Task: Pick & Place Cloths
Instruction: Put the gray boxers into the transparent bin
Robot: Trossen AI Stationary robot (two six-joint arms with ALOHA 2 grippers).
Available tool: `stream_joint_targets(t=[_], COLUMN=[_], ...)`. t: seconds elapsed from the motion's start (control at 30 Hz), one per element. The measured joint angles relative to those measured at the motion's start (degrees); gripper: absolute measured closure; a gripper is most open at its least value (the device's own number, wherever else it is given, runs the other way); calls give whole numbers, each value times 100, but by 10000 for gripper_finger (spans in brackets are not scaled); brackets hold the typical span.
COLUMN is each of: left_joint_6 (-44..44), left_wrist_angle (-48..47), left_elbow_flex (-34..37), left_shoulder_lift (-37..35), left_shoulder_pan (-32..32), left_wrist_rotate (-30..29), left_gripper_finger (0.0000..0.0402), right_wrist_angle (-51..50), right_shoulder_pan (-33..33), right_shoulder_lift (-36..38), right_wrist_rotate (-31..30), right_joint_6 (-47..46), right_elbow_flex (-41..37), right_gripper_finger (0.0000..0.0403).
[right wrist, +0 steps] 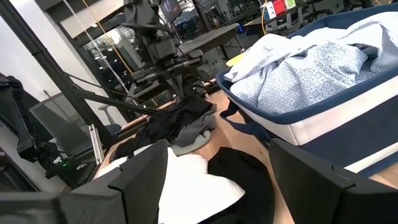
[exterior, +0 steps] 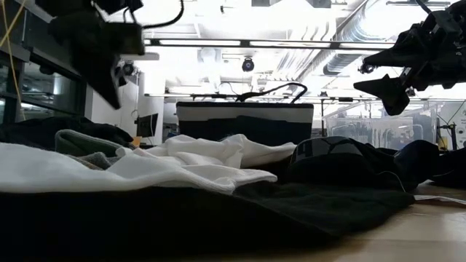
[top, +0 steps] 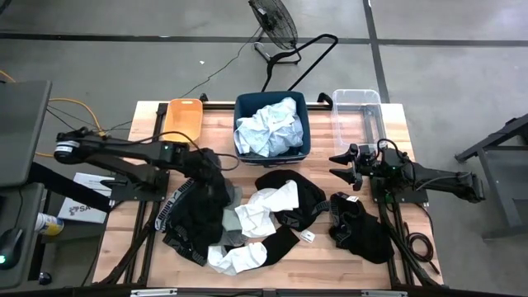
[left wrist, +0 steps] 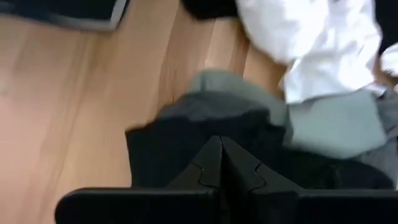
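Observation:
Several cloths lie in a heap on the wooden table: a black one (top: 196, 216), a white one (top: 269, 203), a grey-green one (left wrist: 336, 121), another black one (top: 360, 228) at the right. A pale blue patterned cloth (top: 268, 128) fills the navy bin (top: 303, 124). My left gripper (top: 211, 162) hangs shut above the left black cloth (left wrist: 163, 144), its fingers (left wrist: 221, 163) pointing down with nothing between them; in the low view it (exterior: 111, 69) stays clear of the heap. My right gripper (top: 341, 165) waits open and level at the table's right, its fingers (right wrist: 144, 180) wide apart.
An orange bin (top: 183, 120) stands at the far left and a clear plastic bin (top: 356, 109) at the far right, on either side of the navy bin. Bare wood (left wrist: 68, 112) shows between the heap and the bins. A fan (top: 274, 23) stands on the floor beyond the table.

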State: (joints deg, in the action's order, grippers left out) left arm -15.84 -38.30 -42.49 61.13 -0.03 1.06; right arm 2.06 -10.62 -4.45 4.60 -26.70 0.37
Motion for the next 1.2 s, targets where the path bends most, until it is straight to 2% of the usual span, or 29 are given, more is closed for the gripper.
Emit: stream_joint_targets(t=[0.1,0.2,0.5,0.63,0.87,1.07,1.2], left_joint_6=[-83,-149,-519,-813,-1927,-2382,-2618], left_wrist_angle=[-20,-91,-433,-687,-689,-641,-604], left_elbow_flex=[216,428,811,984,1358,1509,1510], left_shoulder_lift=[-172,-441,-1463,-1883,-2238,-2011,-1752], left_shoulder_pan=[0,0,0,0,0,0,0], left_wrist_rotate=[1,60,86,-222,-433,-497,-836], left_gripper_finger=[386,349,170,120,105,105,105], right_wrist_angle=[-2,-2,-4,-4,-6,-7,-6], right_shoulder_pan=[-1,-1,-1,1,1,1,1], right_shoulder_lift=[0,0,0,0,0,0,0], right_wrist_rotate=[0,0,0,1,1,2,2], right_joint_6=[0,0,0,0,0,0,0], right_elbow_flex=[1,-1,-1,0,1,-1,-1], right_gripper_finger=[130,130,130,130,130,130,130])
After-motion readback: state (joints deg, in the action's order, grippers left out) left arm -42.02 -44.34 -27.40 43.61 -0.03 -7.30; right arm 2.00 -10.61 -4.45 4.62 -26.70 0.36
